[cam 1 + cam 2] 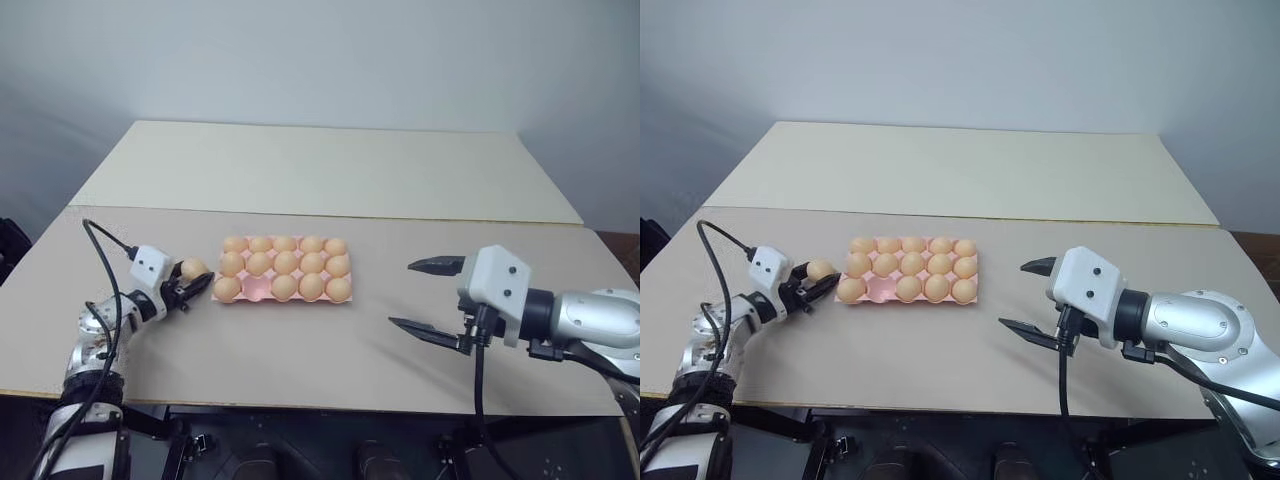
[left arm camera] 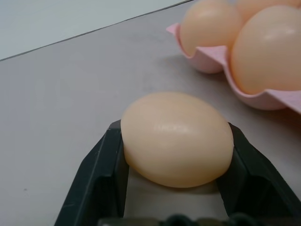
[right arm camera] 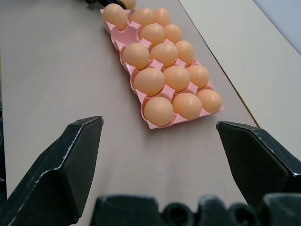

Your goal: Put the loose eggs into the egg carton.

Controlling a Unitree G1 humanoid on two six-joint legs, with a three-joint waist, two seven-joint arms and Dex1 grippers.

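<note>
One loose egg (image 1: 193,268), pale orange-tan, lies just off the left end of the egg carton (image 1: 257,290). My left gripper (image 1: 198,281) is shut on it. In the left wrist view both black fingers (image 2: 106,160) press the sides of the egg (image 2: 176,139), low over the table. The pink carton holds several eggs, and one cup in its front row, second from the left, is bare. My right gripper (image 1: 425,297) hovers wide open to the right of the carton (image 3: 150,125), nothing between its fingers.
The grey-beige table top (image 1: 300,350) runs on in front of the carton and between both arms. A second, paler table (image 1: 330,165) adjoins at the back. A black cable (image 1: 100,250) loops above the left wrist.
</note>
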